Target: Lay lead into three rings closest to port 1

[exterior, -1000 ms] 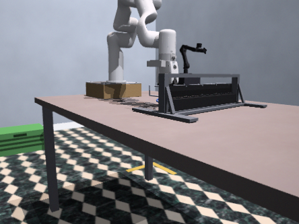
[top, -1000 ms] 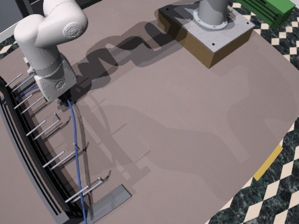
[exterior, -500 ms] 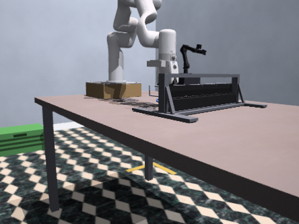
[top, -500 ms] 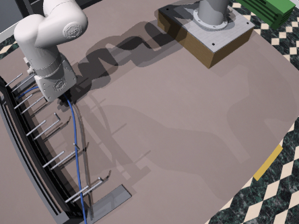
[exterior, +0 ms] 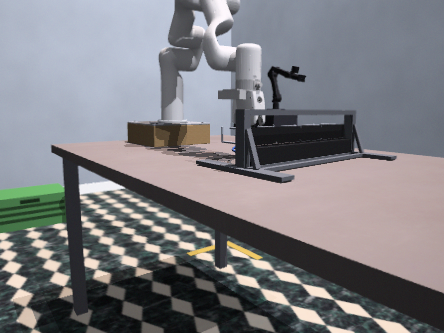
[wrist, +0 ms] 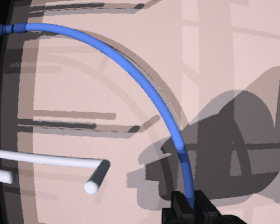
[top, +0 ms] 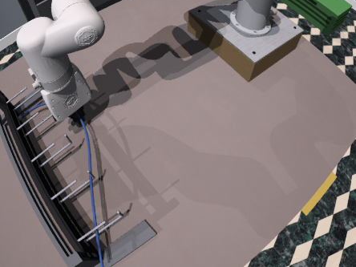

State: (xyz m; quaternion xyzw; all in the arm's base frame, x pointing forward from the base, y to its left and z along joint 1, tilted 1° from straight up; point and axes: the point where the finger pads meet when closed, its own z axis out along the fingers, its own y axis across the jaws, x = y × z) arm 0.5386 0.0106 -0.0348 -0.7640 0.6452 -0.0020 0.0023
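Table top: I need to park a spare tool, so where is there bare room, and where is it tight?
Bare room lies on the table between the arm's wooden base block and the rack, and toward the near edge. It is crowded along the rack, where steel rings, the blue lead and the end effector gripping it all meet.

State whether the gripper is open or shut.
Shut on the blue lead: the gripper's dark fingers pinch it in the wrist view.

No text or labels are legible.
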